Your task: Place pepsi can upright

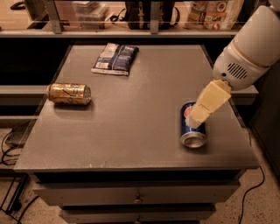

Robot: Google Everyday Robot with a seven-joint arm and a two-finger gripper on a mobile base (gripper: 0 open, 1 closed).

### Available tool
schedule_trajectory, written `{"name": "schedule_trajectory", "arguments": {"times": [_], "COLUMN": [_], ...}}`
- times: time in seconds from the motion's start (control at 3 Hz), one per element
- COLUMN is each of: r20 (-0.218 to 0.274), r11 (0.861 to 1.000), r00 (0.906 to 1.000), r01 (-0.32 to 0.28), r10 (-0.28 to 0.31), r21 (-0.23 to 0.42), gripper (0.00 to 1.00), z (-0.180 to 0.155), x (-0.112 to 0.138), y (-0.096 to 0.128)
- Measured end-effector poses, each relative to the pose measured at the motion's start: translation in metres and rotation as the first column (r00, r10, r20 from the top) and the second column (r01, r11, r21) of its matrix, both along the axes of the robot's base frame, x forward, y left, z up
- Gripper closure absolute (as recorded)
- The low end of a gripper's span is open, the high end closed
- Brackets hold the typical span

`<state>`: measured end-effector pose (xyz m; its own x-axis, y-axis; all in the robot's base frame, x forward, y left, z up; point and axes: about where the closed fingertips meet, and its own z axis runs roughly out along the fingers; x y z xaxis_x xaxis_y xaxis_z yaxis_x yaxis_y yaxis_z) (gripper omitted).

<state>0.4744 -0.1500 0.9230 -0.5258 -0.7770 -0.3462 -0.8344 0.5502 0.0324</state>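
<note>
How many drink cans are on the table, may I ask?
2, both lying down: the pepsi can at the right edge under the gripper, the gold can at left.

The white arm enters from the upper right and slants down to the left. Its tan end effector points down-left, low at the view's right side.

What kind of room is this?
Probably an office snack area or test lab: a grey drawer cabinet carries a snack bag, a gold can and a pepsi can lying on its side, the robot's gripper right at it, with packaged goods shelved behind.
</note>
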Motion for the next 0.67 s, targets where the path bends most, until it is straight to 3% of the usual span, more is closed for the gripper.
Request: {"name": "schedule_trajectory", "arguments": {"times": [0.33,0.67], "r20": [-0.058,-0.099], "r11": [0.997,0.990], "r00": [0.9953,0.9862], "r01": [0.078,0.128], "r10": [-0.077,-0.133], "r21": [0.004,-0.054], "gripper": [0.00,0.00], "z": [-0.018,-0.039], "x": [0.007,0.012], "y": [0.008,0.018]}}
